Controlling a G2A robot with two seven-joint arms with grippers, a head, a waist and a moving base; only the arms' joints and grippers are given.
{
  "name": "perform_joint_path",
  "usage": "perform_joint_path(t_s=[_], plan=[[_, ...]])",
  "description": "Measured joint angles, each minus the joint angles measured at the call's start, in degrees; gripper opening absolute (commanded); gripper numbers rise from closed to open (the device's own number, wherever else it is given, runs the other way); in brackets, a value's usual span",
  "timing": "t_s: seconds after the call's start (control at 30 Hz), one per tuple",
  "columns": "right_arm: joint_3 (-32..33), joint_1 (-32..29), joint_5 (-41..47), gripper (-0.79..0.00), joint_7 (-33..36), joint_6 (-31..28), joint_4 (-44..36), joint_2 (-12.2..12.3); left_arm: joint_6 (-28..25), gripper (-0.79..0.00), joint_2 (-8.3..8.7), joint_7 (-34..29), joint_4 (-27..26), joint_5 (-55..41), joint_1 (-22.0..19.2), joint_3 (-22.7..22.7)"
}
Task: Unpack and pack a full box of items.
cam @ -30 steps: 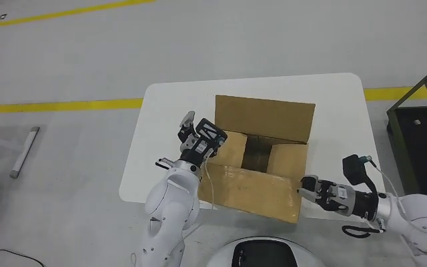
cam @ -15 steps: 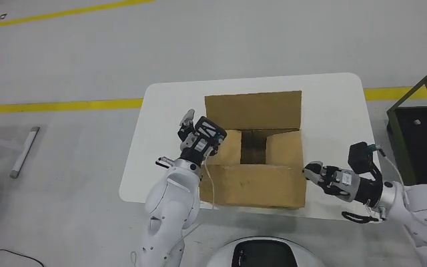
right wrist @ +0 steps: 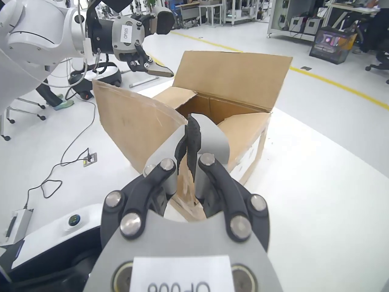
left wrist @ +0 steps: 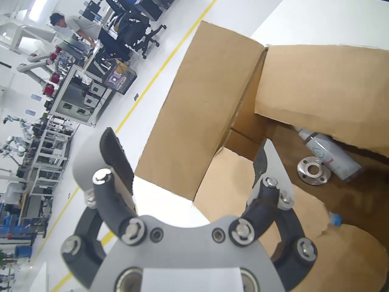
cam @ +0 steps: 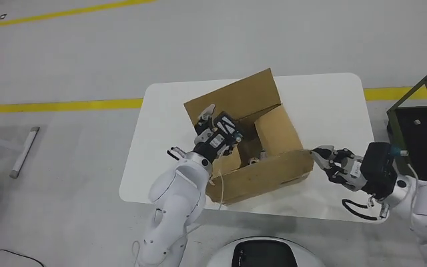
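Pinching the near flap (cam: pixel 267 177) of the cardboard box (cam: pixel 230 100), the right gripper (cam: pixel 316 155) has its jaws pressed together on the flap's corner at the box's right end. In the right wrist view torn cardboard shows between the gripper's linkages just below the shut jaws.

The box sits on the white bench (cam: pixel 333 93), turned askew to the bench edges, with its top open. Its far flap (left wrist: pixel 197 107) stands up and leans outward, and 2 short flaps hang partly inward over the opening.

The left gripper (cam: pixel 207 119) hovers above the box's left end with its jaws spread wide, one over the bench and the other over the left short flap (left wrist: pixel 231 180). Whether that one touches the cardboard cannot be told.

On the box floor a white bottle (left wrist: pixel 325 153) lies on its side, with a metal flange ring (left wrist: pixel 313 170) just beside it. A small blue item (left wrist: pixel 334 218) shows at the torn edge of the left short flap.
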Motion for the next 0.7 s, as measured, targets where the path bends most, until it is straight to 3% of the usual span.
perform_joint_path(t_s=[0.23,0.5,0.57,0.63,0.7], plan=[[-0.4,-2.5,-5.5,-0.785,-6.6,1.6,-0.6,-0.3,-7.2,0.0,0.17,-4.6,-2.6,-4.5,0.5,1.2],[-0.7,-3.7,-6.0,-0.77,-7.7,2.7,-0.5,-0.4,-11.4,0.0,0.42,-7.1,-3.9,-7.7,0.9,2.4],[-0.8,-3.8,-5.7,-0.717,-7.5,3.0,-0.3,-0.4,-12.5,0.0,0.49,-7.4,-4.1,-8.5,0.8,2.6],[-0.8,-3.7,-5.3,-0.529,-7.2,3.1,0.1,-0.4,-13.8,0.0,0.58,-7.5,-4.0,-9.4,0.6,2.9],[-0.8,-3.6,-4.1,-0.431,-7.0,3.4,0.6,-0.4,-15.0,0.0,0.67,-7.7,-3.9,-10.0,0.4,3.1]])
